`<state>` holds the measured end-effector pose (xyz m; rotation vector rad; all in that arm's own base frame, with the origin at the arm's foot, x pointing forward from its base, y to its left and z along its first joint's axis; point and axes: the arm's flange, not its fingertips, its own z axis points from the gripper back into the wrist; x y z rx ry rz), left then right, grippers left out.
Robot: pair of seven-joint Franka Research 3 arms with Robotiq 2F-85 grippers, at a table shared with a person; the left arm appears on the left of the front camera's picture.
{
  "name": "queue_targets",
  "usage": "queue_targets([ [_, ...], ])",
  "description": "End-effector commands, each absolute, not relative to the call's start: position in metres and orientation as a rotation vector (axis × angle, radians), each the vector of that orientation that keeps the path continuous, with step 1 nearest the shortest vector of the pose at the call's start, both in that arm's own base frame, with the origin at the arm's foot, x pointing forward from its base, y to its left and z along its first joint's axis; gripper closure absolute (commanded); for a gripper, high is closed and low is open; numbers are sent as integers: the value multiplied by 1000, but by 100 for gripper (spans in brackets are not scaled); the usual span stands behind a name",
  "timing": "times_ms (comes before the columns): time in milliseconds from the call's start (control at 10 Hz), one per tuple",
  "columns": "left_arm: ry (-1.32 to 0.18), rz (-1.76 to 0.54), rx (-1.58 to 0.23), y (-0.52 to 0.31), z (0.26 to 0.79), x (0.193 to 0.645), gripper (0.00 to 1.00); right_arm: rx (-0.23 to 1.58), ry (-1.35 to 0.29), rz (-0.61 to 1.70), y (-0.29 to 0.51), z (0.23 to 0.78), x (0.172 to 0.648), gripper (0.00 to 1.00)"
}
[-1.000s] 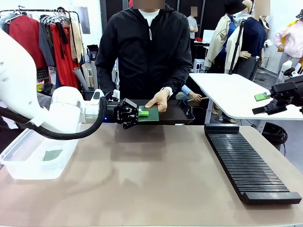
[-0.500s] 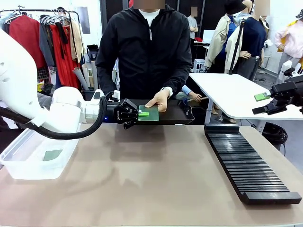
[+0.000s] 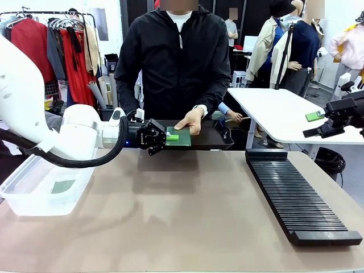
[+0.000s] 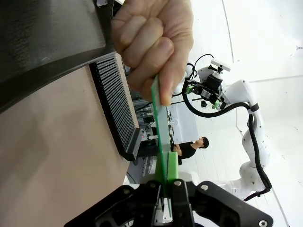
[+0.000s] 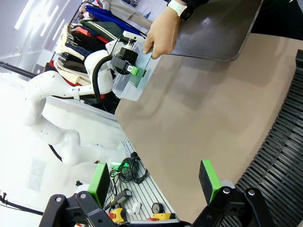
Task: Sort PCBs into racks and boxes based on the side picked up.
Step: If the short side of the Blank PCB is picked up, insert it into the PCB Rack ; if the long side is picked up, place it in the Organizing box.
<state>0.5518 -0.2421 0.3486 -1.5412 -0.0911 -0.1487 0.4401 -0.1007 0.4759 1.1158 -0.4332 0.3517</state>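
Landmark: the black tray (image 3: 219, 139) at the far edge of the table (image 3: 182, 210), in front of the person; all places are given relative to it.

Handed PCB: a dark-green PCB (image 3: 178, 136) is held over the tray's left part, pinched at one end by the person's hand (image 3: 189, 120) and at the other end by the left gripper (image 3: 168, 136). In the left wrist view the board (image 4: 161, 127) is seen edge-on, running from the person's fingers (image 4: 151, 47) down to the gripper.

Left gripper: its green pads (image 4: 172, 165) are closed on the board's lower edge, one on each face.

Right gripper: the right gripper (image 3: 324, 129) is kept well to the right of the tray, above the rack's far end; its jaws are spread wide with nothing between them, as the right wrist view (image 5: 156, 182) shows.

Rack: the black slotted rack (image 3: 296, 196) is laid right of the tray, stretching from it toward the near table edge, with its slots unfilled.

Box: the clear box (image 3: 42, 185) is set well left of the tray, nearer the robot; a second PCB (image 3: 62, 186) is seen lying flat on its floor.
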Motion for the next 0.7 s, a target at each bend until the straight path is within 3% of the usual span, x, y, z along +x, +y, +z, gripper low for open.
queue_targets([
  [0,-99,-154,-1541,-242,349,551,100,1115,-434,357,-99,478,440,0],
  [600,-99,-154,-1541,-242,349,551,100,1115,-434,357,-99,478,440,0],
])
